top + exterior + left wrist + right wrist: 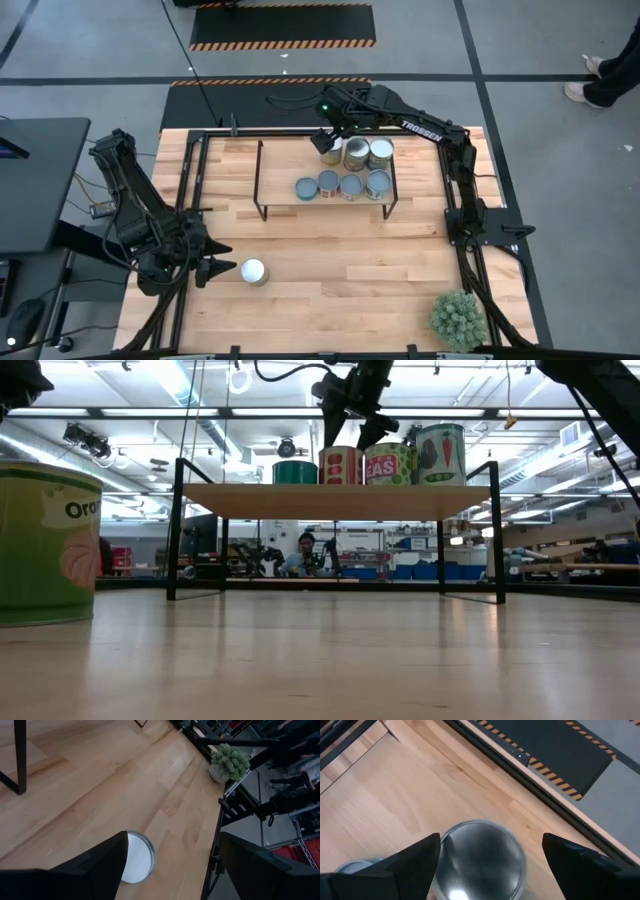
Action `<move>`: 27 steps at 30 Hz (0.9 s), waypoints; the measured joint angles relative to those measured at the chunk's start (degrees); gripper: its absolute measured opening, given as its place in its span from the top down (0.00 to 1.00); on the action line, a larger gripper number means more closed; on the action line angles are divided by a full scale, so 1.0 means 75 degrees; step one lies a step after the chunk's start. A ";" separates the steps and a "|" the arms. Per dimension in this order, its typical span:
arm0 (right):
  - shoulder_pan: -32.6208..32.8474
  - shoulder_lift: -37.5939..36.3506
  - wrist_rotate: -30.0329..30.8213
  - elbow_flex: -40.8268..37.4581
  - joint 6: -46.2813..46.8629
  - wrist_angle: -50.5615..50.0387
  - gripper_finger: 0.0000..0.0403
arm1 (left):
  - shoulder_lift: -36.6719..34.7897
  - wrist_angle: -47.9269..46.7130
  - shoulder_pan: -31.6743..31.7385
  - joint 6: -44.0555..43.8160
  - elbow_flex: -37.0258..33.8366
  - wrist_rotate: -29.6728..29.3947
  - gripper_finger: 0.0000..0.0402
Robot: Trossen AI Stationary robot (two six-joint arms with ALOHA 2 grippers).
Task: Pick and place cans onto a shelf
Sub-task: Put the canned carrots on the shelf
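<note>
We count seven cans [345, 170] on the shelf [280, 165], the newest beneath our right gripper [327, 140], whose fingers stand spread around it. One last can [254, 271] sits on the table, just ahead of our left gripper [215, 269], also spread.

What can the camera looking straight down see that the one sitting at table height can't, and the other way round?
Only the high view shows the potted plant at the table's corner, the left gripper open beside the lone can, and the can tops. Only the low view shows the can labels, such as the carrot picture, and a person's face in the room behind. Both show the shelf with cans and the right gripper open above it.
</note>
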 joint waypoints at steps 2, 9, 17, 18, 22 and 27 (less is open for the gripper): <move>-0.0027 0.0000 0.0000 0.0000 -0.0187 0.0059 0.11 | 0.0000 -0.0015 0.0000 0.0000 0.0000 -0.0001 0.22; -0.0102 0.0000 -0.0706 0.0000 -0.0489 0.0622 0.11 | -0.0003 -0.0027 0.0000 0.0000 0.0000 -0.0035 0.22; -0.0174 0.0003 -0.1310 0.0000 -0.0497 0.0426 0.11 | -0.0001 -0.0026 0.0000 0.0000 0.0000 -0.0041 0.22; -0.0172 0.0003 -0.1321 0.0002 -0.0445 0.0349 0.11 | -0.0002 -0.0024 0.0000 0.0001 0.0000 -0.0043 0.22; -0.0140 0.0026 -0.1413 -0.0006 -0.0198 -0.0227 0.11 | 0.0000 -0.0024 -0.0001 0.0001 0.0000 -0.0041 0.22; -0.0058 0.0029 -0.1163 -0.0006 -0.0158 -0.0364 0.11 | -0.0003 -0.0025 0.0000 0.0076 0.0000 -0.0044 0.22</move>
